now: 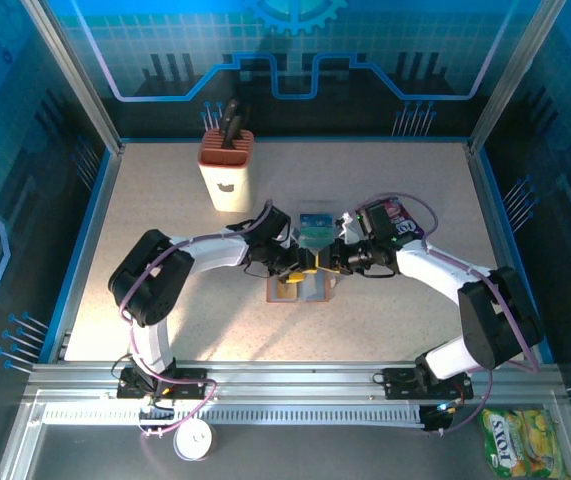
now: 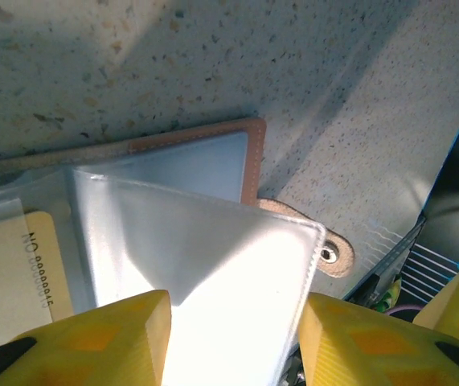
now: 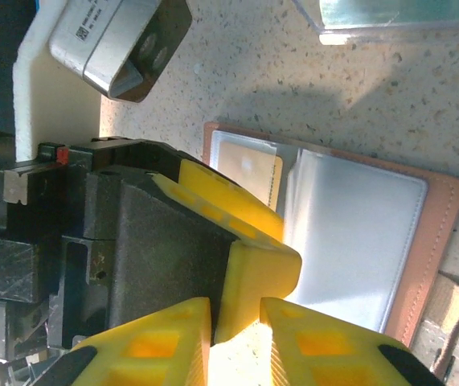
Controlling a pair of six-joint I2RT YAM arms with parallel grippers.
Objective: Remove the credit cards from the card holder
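Left fingers (image 2: 100, 338) stand apart, a clear sleeve (image 2: 213, 265) of the open holder (image 2: 252, 161) between them and a cream card (image 2: 12, 273) pocketed beside it. Right fingers (image 3: 157, 346) sit narrow; whether they pinch anything I cannot tell. From above, the holder lies mid-worktop (image 1: 415, 310), with a block (image 1: 227, 172) far behind.

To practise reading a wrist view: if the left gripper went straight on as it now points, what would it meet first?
Probably the clear sleeve between the left gripper's open jaws, then the brown card holder; depth is unclear.

Lab cell: aluminium frame (image 1: 295, 380), blue panels (image 1: 295, 50)
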